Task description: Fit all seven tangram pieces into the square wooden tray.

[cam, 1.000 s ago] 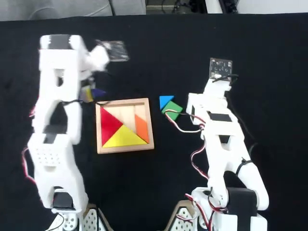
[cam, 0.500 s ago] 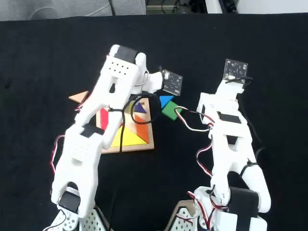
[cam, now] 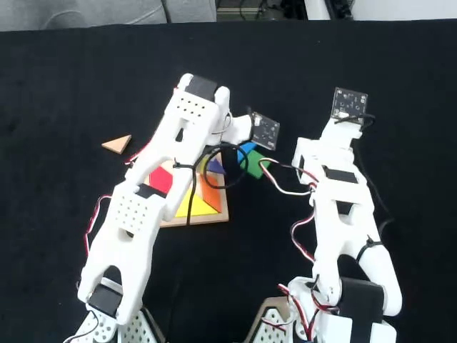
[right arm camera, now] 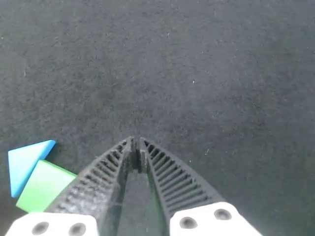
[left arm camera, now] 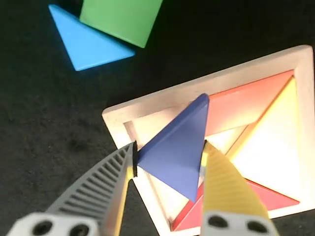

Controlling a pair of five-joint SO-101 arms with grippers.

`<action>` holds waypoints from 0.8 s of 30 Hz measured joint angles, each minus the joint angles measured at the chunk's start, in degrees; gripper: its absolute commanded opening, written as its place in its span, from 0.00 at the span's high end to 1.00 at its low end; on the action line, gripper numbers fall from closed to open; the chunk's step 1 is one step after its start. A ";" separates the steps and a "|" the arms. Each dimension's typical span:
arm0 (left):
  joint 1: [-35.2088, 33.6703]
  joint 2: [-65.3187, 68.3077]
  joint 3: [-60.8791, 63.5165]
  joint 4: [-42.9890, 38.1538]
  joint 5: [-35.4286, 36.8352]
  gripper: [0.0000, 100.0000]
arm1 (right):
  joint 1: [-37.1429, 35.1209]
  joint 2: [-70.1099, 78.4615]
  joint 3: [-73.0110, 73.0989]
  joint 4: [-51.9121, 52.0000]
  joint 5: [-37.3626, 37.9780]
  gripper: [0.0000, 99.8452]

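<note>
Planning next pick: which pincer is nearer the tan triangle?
Left. The left pincer is over the tray, gripping the blue triangle; the right pincer is farther from the tan triangle, past the green piece.

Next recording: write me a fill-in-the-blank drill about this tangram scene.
The left pincer grips the dark blue triangle piece above the square wooden tray; the right pincer is ____ and empty.
The light blue triangle piece and green square piece lie ____ the tray.
Flat in the tray lie a red triangle piece, an orange piece and a ____ one.
Missing: shut; outside; yellow.
</note>
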 measured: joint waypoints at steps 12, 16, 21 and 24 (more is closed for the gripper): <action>-0.09 0.00 0.00 -1.93 0.79 0.75 | 0.00 0.00 0.00 0.00 0.00 0.99; -0.97 0.00 0.00 -2.55 0.88 0.75 | 0.00 0.00 0.00 0.00 0.00 0.99; -2.81 0.00 0.00 -2.73 0.97 0.75 | 0.00 0.00 0.00 0.00 0.00 0.99; -4.57 0.00 0.00 -2.64 1.05 0.75 | 0.00 0.00 0.00 0.00 0.00 0.99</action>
